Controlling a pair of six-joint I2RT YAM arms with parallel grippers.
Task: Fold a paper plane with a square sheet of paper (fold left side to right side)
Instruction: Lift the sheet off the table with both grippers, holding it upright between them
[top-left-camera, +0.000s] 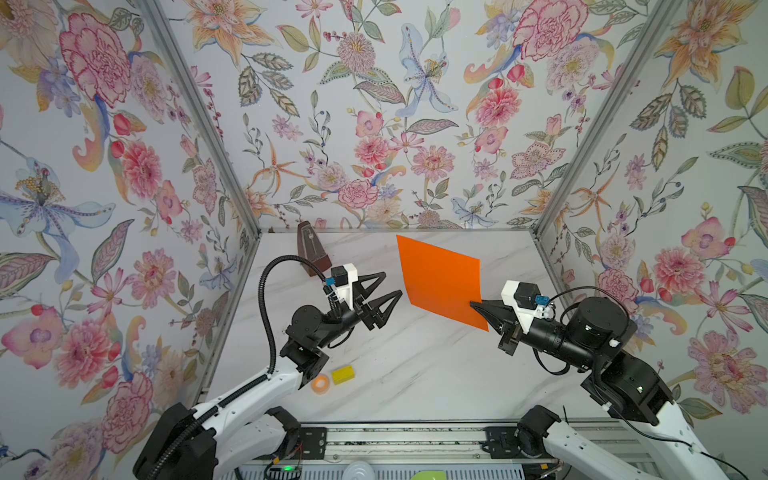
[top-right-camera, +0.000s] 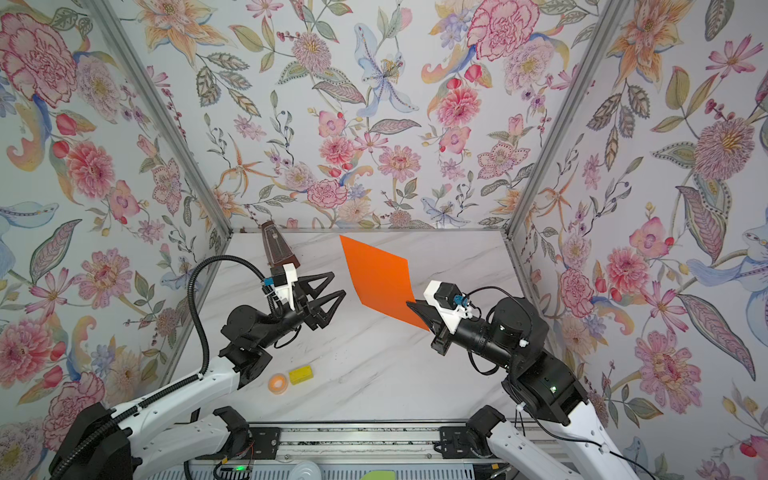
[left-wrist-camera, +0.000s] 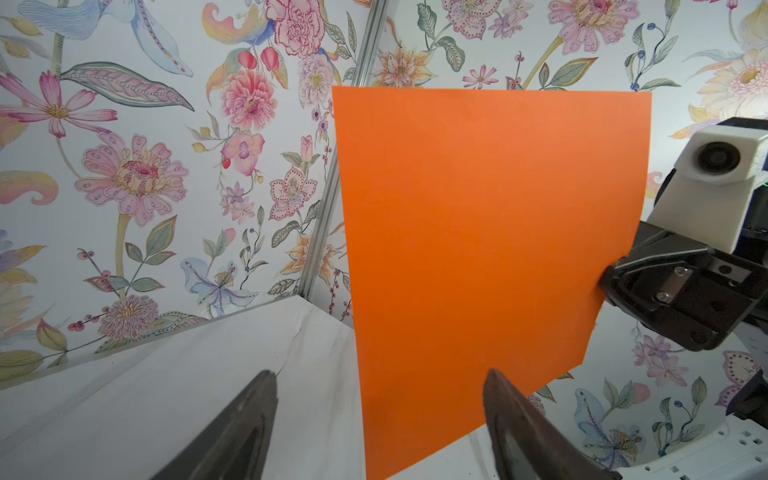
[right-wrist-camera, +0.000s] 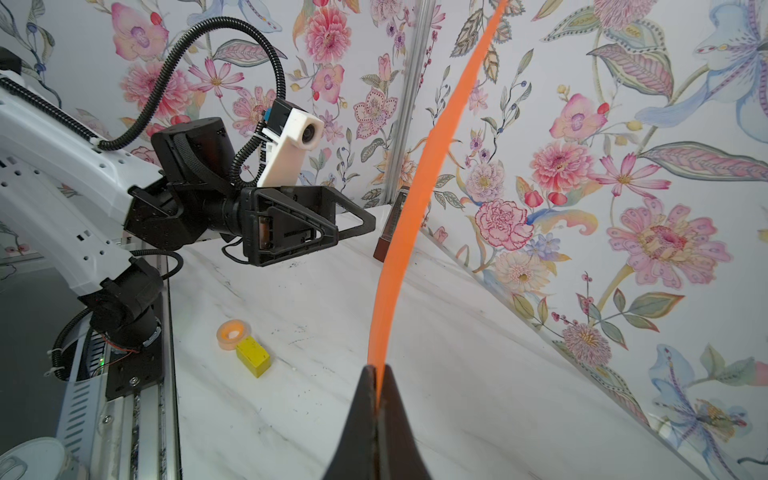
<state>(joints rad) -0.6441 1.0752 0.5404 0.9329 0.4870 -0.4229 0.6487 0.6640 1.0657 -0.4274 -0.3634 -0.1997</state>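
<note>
The square sheet of paper is bright orange, flat and uncreased, and hangs upright above the marble table. My right gripper is shut on its right edge, near a lower corner. From the right wrist the sheet shows edge-on as a thin curved orange strip. My left gripper stands open just left of the sheet, apart from it, with nothing between its fingers. No paper plane shape shows.
A small orange tape ring and a yellow block lie on the table near the left arm. A brown metronome stands at the back left. Floral walls enclose three sides.
</note>
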